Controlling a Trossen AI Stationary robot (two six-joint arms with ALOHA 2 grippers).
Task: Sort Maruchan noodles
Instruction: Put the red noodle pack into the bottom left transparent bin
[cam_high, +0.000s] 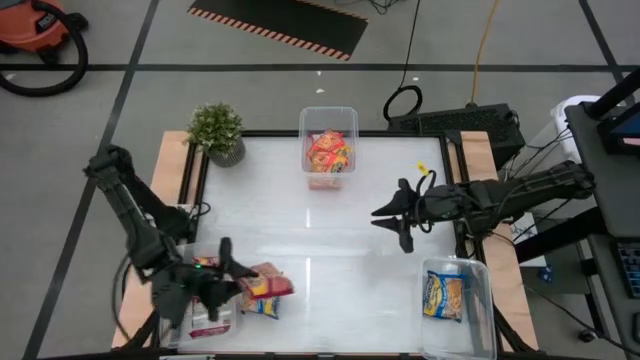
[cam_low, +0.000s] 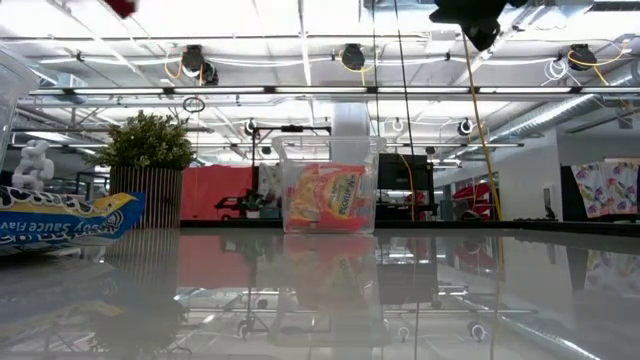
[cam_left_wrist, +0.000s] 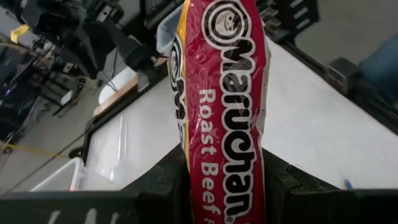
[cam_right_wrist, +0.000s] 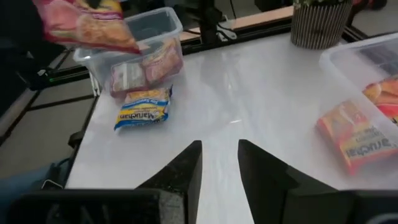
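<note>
Gripping a red Maruchan packet (cam_left_wrist: 224, 112) in left hand (cam_high: 222, 282) | right hand (cam_right_wrist: 219, 165) slightly parted, empty, above table (cam_high: 340, 225)

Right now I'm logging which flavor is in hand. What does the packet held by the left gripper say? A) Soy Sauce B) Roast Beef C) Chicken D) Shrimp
B: in the left wrist view the red Maruchan packet clamped in the left gripper reads "Roast Beef" down its face.

The white tabletop (cam_high: 330, 225) carries three clear bins (cam_high: 329, 145); a potted plant (cam_high: 218, 132) stands at one far corner. A yellow-blue noodle packet (cam_right_wrist: 142, 110) lies flat beside the near-left bin (cam_high: 205, 318).
</note>
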